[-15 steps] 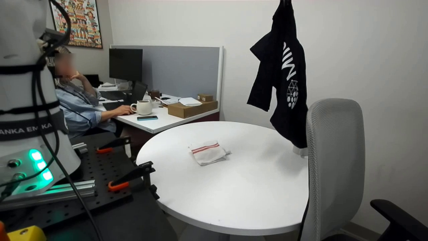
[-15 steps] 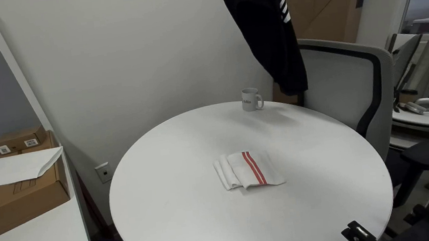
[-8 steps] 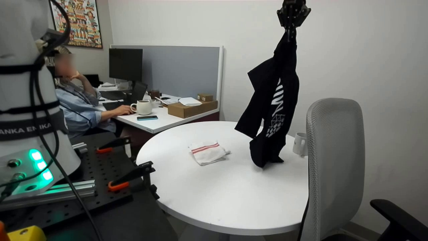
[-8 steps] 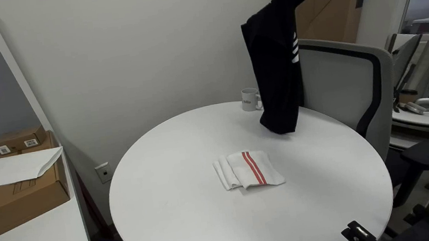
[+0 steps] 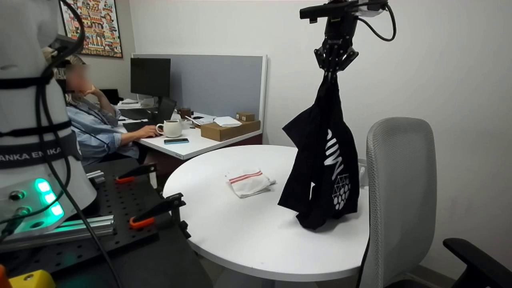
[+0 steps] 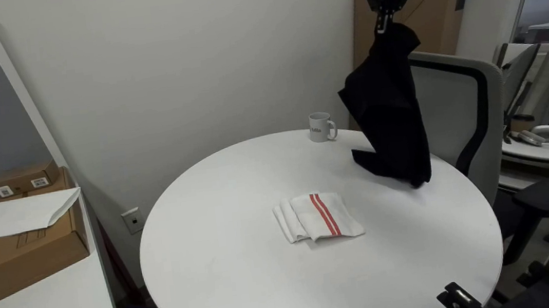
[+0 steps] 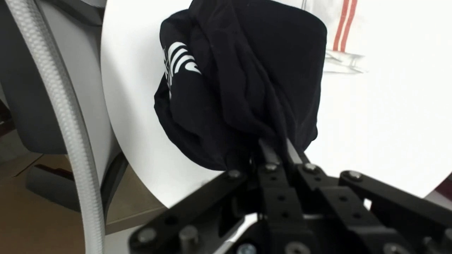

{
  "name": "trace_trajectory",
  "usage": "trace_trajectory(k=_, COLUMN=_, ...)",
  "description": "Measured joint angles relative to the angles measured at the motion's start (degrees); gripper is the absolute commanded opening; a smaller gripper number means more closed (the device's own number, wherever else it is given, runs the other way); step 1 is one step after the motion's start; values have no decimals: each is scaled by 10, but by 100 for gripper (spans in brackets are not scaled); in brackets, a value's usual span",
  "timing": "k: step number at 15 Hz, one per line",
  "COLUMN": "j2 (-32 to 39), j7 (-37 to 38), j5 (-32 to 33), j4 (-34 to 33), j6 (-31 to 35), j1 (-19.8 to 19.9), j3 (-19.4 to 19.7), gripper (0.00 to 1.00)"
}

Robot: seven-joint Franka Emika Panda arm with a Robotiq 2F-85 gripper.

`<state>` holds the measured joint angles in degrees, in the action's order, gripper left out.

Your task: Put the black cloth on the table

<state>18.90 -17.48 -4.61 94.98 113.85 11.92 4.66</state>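
Observation:
The black cloth (image 5: 316, 160) with white printed markings hangs in folds from my gripper (image 5: 330, 74). It hangs over the side of the round white table (image 5: 240, 232) near the chair. Its lower end is at the table top and seems to touch it. The cloth (image 6: 388, 110), the gripper (image 6: 383, 23) and the table (image 6: 238, 292) also show in an exterior view. In the wrist view the fingers (image 7: 274, 144) are closed on the bunched top of the cloth (image 7: 229, 88), with the table top (image 7: 385, 120) below. The cloth's far folds are hidden.
A folded white cloth with red stripes (image 5: 249, 184) lies mid-table. A grey mug (image 6: 319, 127) stands at the table's edge, partly hidden behind the black cloth in an exterior view. A grey office chair (image 5: 404, 192) stands against the table. A person sits at a cluttered desk (image 5: 184, 150).
My gripper has come down into both exterior views, still holding the cloth. The cloth has dropped with it, from hanging above the table to its lower end at the table top.

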Motion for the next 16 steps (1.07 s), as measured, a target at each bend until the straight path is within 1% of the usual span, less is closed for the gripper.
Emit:
trace_trajectory(k=4, j2=0, j7=-70, j5=37, j4=30, j6=-9, j1=-2, j3=-2, gripper=2)
trace_trajectory(k=8, j2=-2, j7=-134, j5=102, j4=68, j6=-24, j1=-4, j3=-2, gripper=2)
trace_trajectory(k=9, j2=-4, j7=-142, j5=118, j4=81, j6=-24, j1=-6, j3=-3, gripper=31)
trace_trajectory(k=10, j2=-7, j7=-148, j5=134, j4=96, j6=-22, j1=-9, j3=-4, gripper=33)
trace_trajectory(k=11, j2=-11, j7=-151, j5=148, j4=112, j6=-19, j1=-12, j3=-4, gripper=39)
trace_trajectory(k=16, j2=-36, j7=-156, j5=209, j4=182, j6=1, j1=-29, j3=-7, gripper=75)
